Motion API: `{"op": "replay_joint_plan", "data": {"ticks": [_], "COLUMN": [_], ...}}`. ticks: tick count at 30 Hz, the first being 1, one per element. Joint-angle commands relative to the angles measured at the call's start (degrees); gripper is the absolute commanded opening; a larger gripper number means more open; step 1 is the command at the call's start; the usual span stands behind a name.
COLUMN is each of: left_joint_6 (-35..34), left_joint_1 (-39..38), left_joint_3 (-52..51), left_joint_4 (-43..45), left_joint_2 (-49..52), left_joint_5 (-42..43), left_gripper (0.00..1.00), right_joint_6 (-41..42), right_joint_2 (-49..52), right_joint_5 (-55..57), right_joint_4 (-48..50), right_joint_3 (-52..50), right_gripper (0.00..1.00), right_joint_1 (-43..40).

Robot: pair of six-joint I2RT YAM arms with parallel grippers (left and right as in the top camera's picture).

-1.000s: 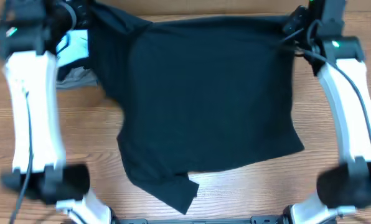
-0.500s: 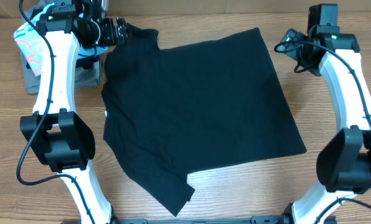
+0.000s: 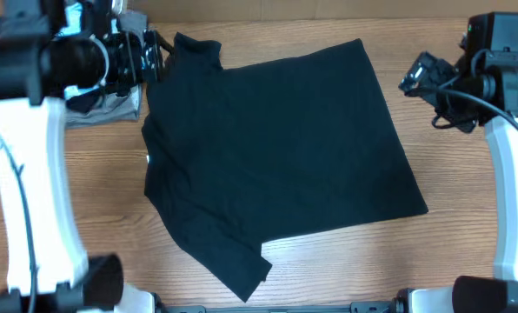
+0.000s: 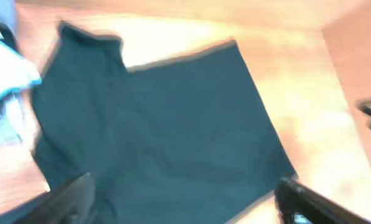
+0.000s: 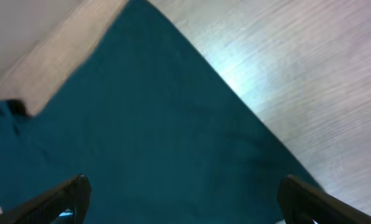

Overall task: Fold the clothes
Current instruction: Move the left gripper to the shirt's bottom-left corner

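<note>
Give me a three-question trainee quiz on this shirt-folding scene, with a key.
1. True or false: the right end effector grips the T-shirt.
2. What lies on the table near the left end effector? A. a grey garment B. a mug C. a book
3. Fill in: both end effectors are ___.

Key: 1 false; 2 A; 3 open.

The black T-shirt (image 3: 276, 148) lies spread, partly folded and slightly skewed, on the table, one sleeve pointing toward the near edge.
</note>
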Motion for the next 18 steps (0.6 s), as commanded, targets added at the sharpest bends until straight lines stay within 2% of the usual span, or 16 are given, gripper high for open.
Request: {"op": "replay_joint_plan", "data": {"ticks": [1, 2, 3, 7, 14, 18], "left_joint_6": [1.5, 1.5, 1.5, -0.7, -10.0, -17.4], "left_joint_1": [-0.2, -0.6, -1.3, -8.0, -20.8, -29.1], "left_joint_3": [-0.2, -0.2, -1.0, -7.8, -15.6, -20.0], "left_joint_4": [-11.0, -14.7, -14.7, -14.7, -14.7, -14.7], "left_joint_2": [-0.8, -0.8, -0.9, -2.5, -3.5, -7.7], "left_joint_5": [0.1, -1.5, -1.9, -3.2, -13.7, -20.0], "left_gripper": [0.89, 0.9, 0.86, 0.86, 0.81, 0.86], "right_joint_6": [-0.1, -0.1, -0.1, -0.1, -0.1, -0.1], "right_joint_2": [0.3, 0.3, 0.3, 0.3, 0.3, 0.4], "right_joint_5": [-0.1, -0.1, -0.2, -0.1, 1.2, 1.2], "right_joint_4": [-2.1, -2.1, -2.1, -1.0, -1.5, -1.3], "right_joint_3": [-0.1, -0.3, -0.6, -0.7, -0.7, -0.7], "right_gripper": [1.0, 1.0, 1.0, 1.0, 1.0, 1.0], "right_joint_1": [0.0, 0.0, 0.0, 0.0, 0.0, 0.0]}}
